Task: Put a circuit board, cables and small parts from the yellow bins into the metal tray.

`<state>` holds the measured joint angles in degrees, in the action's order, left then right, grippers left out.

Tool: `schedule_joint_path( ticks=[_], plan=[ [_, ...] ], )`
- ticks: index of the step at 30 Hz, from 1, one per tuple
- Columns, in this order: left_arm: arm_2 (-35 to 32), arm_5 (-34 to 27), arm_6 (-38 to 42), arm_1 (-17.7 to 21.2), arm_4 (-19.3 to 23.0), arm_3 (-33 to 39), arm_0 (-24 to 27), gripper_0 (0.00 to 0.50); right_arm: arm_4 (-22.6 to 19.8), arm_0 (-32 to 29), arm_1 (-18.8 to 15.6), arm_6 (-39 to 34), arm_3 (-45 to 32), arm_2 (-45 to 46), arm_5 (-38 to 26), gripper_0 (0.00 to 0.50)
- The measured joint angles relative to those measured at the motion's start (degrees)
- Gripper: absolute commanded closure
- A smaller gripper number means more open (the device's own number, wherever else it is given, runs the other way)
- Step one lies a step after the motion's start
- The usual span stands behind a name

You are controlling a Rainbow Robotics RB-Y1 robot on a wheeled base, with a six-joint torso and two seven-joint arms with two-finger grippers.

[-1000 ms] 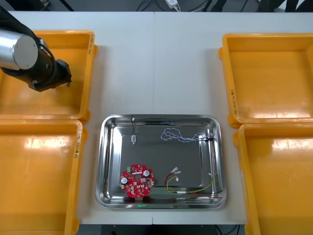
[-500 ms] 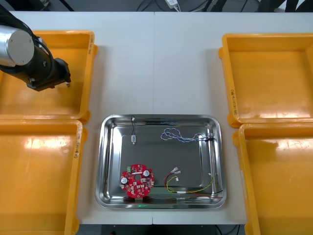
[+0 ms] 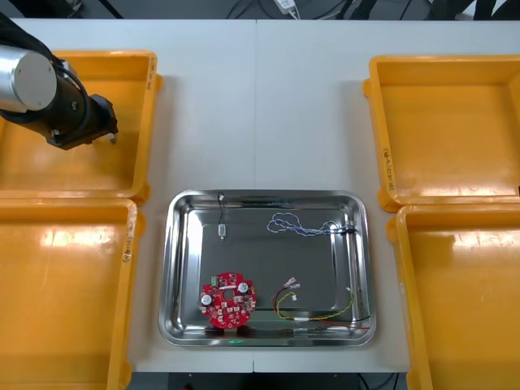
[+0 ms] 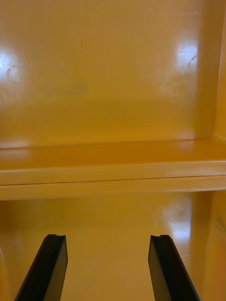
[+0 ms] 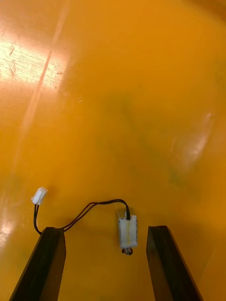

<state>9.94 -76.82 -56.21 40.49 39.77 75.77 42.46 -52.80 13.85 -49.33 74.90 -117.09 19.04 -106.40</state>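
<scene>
From where I stand, the light table (image 3: 260, 97) carries everything. With the tray as the centre of the dial, four yellow bins ring it: the far-left bin (image 3: 97, 175) at 10 o'clock, the near-left bin (image 3: 65, 284) at 8, the far-right bin (image 3: 447, 122) at 2 and the near-right bin (image 3: 463, 301) at 4. The metal tray (image 3: 268, 197) sits between them, shiny inside, toward the table's near edge.

The left arm (image 3: 36, 81), silver and black, reaches over the far-left bin. The left gripper (image 5: 104, 230) hangs just above that bin's floor, fingers spread wide and gripping nothing. The right gripper (image 4: 107, 237) is spread just as wide and also has hold of nothing. It hangs over bin floor, and the rims where two bins meet run across ahead of its fingers.

Inside the tray, the round red board (image 3: 228, 300) lies at 7 o'clock and the red-yellow cable (image 3: 313, 318) at 5, near the board. The blue-white cable (image 3: 301, 227) lies at 2. A small metal part (image 3: 221, 231) lies at 11, and its thin black lead runs toward the far rim.

In the far-left bin a black cable (image 5: 89, 207) lies on the floor. Its small motor sits between the left gripper's fingers, touching neither. Its small plug (image 5: 39, 195) lies just past one fingertip.
</scene>
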Motion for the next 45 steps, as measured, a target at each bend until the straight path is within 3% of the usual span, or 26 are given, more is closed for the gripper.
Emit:
schedule_joint_path(
  ticks=[15,16,17,18,19,20,36,45],
  plan=[
    [1.0,2.7,0.0,-0.8,0.0,-2.2,0.0,0.000,0.2,-1.8,1.0,0.5,-1.1,0.0,1.0,0.000],
    [1.2,2.7,0.0,-0.8,0.0,-2.2,0.0,0.037,0.2,-1.8,1.1,0.8,-1.2,0.0,1.0,0.000],
    [1.3,2.7,0.0,-0.8,0.0,-2.2,0.0,0.178,0.2,-1.8,1.1,0.9,-1.2,0.0,1.1,0.000],
    [1.4,2.7,0.0,-0.8,0.0,-2.2,0.0,0.277,0.2,-1.8,1.2,1.0,-1.2,0.0,1.3,0.000],
    [1.5,2.7,0.0,-0.8,0.0,-2.2,0.0,0.465,0.3,-1.8,1.3,1.0,-1.2,0.0,1.5,0.000],
    [1.6,2.8,0.0,-0.8,0.0,-2.2,0.0,0.497,0.3,-1.8,1.3,1.0,-1.2,0.0,1.7,0.000],
    [1.6,2.6,0.0,-0.8,0.0,-2.2,0.0,0.500,0.7,-1.8,1.5,1.1,-1.2,0.5,3.1,0.000],
    [1.6,-6.9,0.0,1.7,0.1,3.2,0.0,0.500,0.7,-1.8,1.5,1.2,-1.2,0.7,3.1,0.000]
  ],
)
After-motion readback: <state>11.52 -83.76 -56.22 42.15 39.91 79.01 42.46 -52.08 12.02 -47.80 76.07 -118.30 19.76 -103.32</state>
